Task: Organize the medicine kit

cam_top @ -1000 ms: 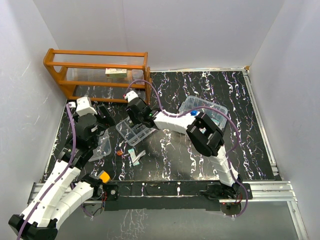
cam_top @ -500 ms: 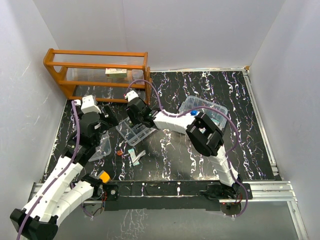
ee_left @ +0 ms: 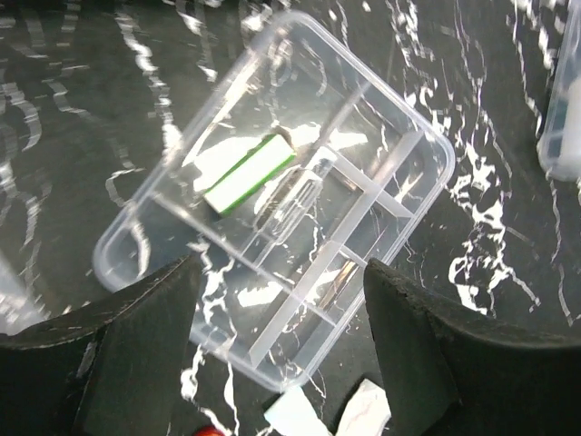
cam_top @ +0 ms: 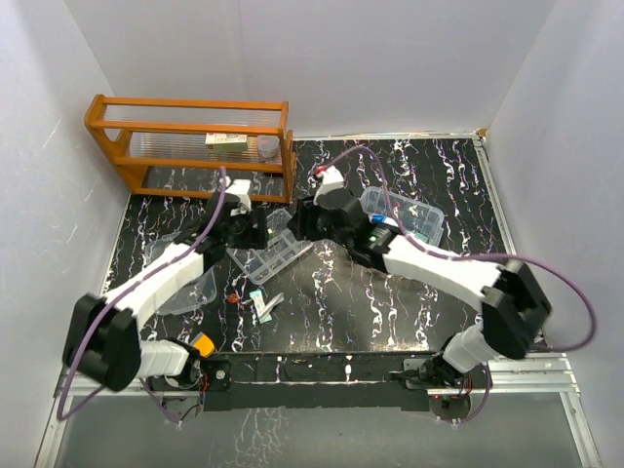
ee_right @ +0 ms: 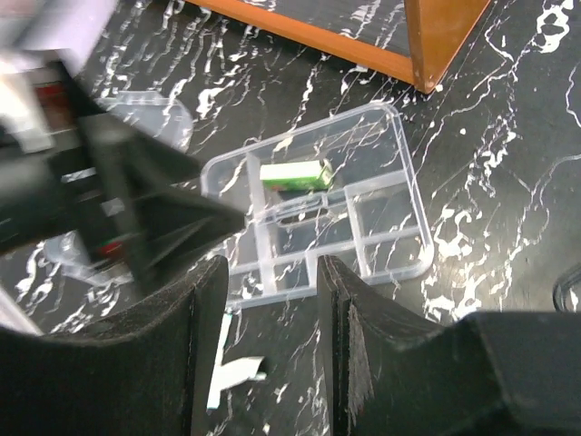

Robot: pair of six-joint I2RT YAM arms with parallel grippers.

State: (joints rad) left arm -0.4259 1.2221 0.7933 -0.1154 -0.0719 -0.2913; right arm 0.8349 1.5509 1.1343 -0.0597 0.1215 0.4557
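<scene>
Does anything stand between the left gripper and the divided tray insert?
Nothing visible does. The left gripper hangs open directly over the divided tray insert, with only air between. The right gripper hovers beside, not between them.

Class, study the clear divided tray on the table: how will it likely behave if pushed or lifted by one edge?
The tray looks like thin clear plastic, so it is probably light, with slightly flexible walls. Being flat and low on the glossy table, it would likely slide rather than tip. If it were tilted, the loose green packet inside would probably shift.

Green packet in divided tray
</scene>
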